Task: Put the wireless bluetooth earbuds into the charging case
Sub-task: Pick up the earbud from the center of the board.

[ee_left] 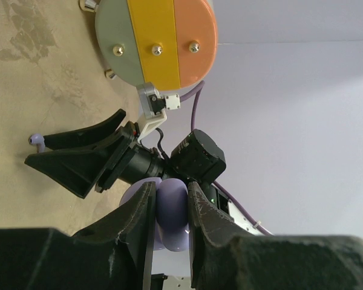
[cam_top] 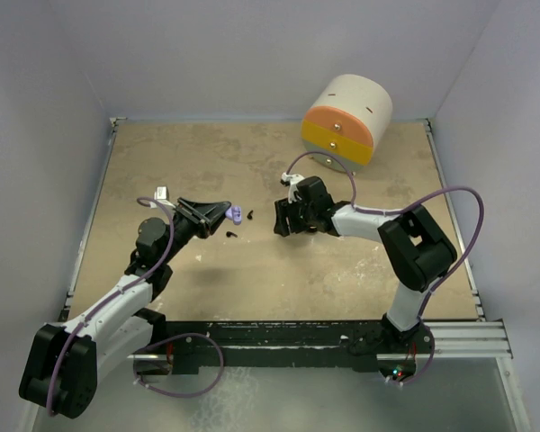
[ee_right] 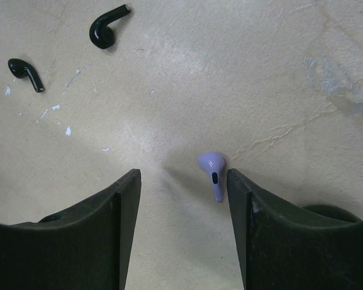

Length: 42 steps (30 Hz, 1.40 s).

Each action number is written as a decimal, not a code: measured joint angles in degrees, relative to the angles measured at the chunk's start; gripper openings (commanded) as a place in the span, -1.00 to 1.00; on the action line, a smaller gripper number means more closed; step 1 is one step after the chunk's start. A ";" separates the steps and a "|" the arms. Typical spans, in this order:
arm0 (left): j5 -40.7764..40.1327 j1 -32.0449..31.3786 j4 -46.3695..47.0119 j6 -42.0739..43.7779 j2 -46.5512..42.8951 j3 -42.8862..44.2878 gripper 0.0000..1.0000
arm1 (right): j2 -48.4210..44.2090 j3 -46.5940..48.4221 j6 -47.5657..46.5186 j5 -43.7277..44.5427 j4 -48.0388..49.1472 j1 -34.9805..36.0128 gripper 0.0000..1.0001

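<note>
One lavender earbud [ee_right: 212, 170] lies on the tabletop [ee_right: 272, 66] between the fingers of the right pincer [ee_right: 183, 176]. It is a tiny glossy comma with a rounded head, a short stem and a dark oval mark on that stem. The right pincer stands spread, and the bud sits hard by one finger; whether it touches I can't tell. Two black earbuds [ee_right: 104, 29] [ee_right: 24, 72] of the same comma shape, shiny like polished plastic, lie farther out and apart from each other. The left pincer [ee_left: 169, 194] is pressed in on the lavender charging case [ee_left: 172, 220], a smooth, rounded shell held off the surface. The tabletop is matte tan, mottled and scuffed, with hairline cracks and white flecks. At the far edge lies a cream drum [cam_top: 346, 121], its flat face banded in orange and yellow.
</note>
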 measured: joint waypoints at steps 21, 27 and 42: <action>-0.04 0.00 0.00 -0.02 -0.70 0.00 -1.00 | -0.52 -0.59 0.33 7.17 -0.81 0.00 -0.28; -0.07 0.00 0.02 -0.02 -0.44 0.00 -1.00 | -0.52 -0.59 0.20 7.50 -1.07 0.00 -0.41; -0.07 0.00 0.15 -0.02 -0.11 0.00 -1.00 | 0.24 0.00 0.15 7.54 -1.03 0.09 -0.55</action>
